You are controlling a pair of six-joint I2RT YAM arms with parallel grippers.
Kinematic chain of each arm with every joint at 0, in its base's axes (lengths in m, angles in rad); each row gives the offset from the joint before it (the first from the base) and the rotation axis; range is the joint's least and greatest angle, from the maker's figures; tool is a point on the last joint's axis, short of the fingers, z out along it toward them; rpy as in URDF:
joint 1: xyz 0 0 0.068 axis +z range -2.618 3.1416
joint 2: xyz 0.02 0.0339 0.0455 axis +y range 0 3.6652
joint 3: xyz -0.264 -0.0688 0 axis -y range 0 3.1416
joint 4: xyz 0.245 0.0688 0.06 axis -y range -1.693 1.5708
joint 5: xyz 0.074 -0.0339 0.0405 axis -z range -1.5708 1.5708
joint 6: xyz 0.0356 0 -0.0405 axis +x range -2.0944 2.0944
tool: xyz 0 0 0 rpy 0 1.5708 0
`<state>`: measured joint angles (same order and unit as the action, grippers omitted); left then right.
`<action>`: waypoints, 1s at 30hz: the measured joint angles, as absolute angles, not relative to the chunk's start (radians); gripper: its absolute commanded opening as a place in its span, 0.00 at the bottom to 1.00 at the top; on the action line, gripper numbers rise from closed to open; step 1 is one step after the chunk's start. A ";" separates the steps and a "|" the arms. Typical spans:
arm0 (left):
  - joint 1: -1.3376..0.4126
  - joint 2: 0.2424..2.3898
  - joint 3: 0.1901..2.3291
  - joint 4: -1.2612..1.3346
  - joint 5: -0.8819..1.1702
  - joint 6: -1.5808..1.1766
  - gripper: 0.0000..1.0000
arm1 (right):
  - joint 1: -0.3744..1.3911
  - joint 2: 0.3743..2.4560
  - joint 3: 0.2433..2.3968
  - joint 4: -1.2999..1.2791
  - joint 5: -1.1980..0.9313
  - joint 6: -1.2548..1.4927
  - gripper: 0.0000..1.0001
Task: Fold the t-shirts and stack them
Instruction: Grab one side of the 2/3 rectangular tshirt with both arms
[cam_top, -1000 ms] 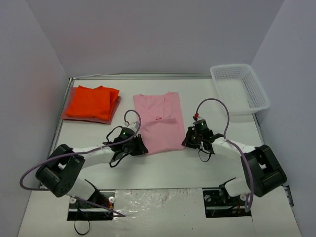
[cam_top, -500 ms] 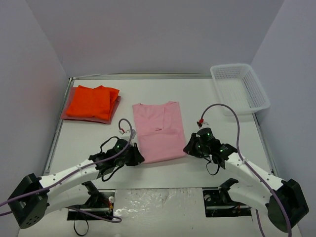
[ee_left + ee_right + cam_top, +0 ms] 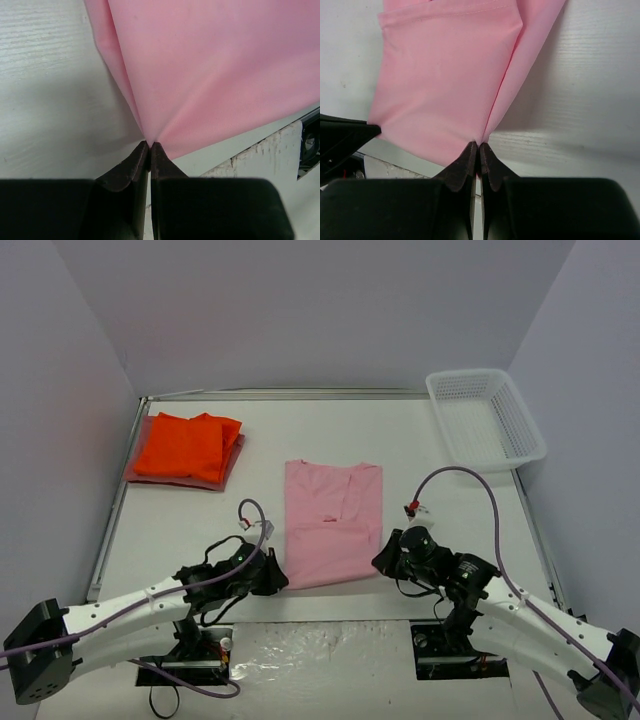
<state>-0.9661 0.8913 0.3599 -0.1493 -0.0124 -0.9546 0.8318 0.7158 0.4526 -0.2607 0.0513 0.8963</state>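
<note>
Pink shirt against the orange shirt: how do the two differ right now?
The pink shirt lies in the middle, near the front; the orange shirt sits at the far left on a reddish folded shirt. The pink shirt is a rectangle a little longer than wide; the orange shirt is a compact fold. The left claw and right claw pinch the pink shirt's near corners; nothing touches the orange shirt. Only the orange shirt lies flat.

Dragged the light pink t-shirt [image 3: 333, 523] toward the near edge of the table [image 3: 190, 530], slightly rightward; pulled left gripper [image 3: 274, 575] and right gripper [image 3: 384, 558] back alongside.
</note>
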 measured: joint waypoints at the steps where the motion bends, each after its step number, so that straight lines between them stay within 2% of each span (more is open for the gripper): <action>1: -0.975 0.878 0.360 -0.153 -0.022 -0.960 0.02 | 0.839 0.716 0.453 -0.271 0.061 0.904 0.00; 8: -0.987 0.796 0.410 -0.237 -0.096 -0.971 0.02 | 0.854 0.763 0.463 -0.295 0.113 0.919 0.00; 30: -0.987 0.891 0.606 -0.370 -0.229 -0.897 0.02 | 0.859 0.863 0.601 -0.307 0.210 0.881 0.00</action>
